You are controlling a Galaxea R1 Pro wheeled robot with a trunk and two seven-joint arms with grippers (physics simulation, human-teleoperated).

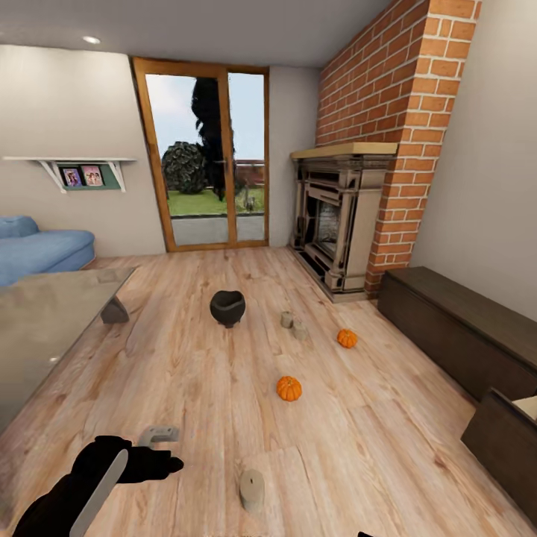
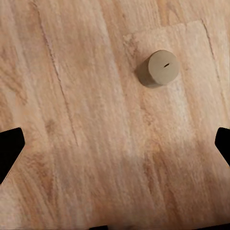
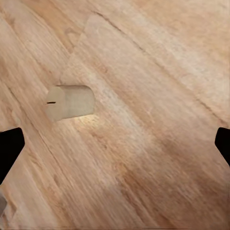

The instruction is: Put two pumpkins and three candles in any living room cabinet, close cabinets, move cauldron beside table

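Two pumpkins (image 1: 289, 388) (image 1: 346, 338) sit on the plank floor (image 1: 186, 365), apart; the cauldron (image 1: 227, 307) stands beyond them, two candles (image 1: 286, 319) (image 1: 300, 330) between. A third candle (image 1: 252, 488) stands nearest. The cabinet (image 1: 455, 328) lines the right wall, one drawer (image 1: 514, 440) seemingly pulled out. Left gripper (image 2: 115, 148) and right gripper (image 3: 115, 148) are spread apart, holding nothing.

Light wood plank floor (image 1: 186, 358) spreads across the room, and here's what sits on it: the black cauldron (image 1: 227, 307) out in the open middle, two beige candles (image 1: 287, 319) (image 1: 300, 330) close together just beside it toward the fireplace, one orange pumpkin (image 1: 347, 338) past them, the other pumpkin (image 1: 289, 388) nearer the camera. A third candle (image 1: 252, 488) stands alone closest in. The grey-topped table (image 1: 45, 328) rests at the left, the dark cabinet (image 1: 455, 328) along the right wall.
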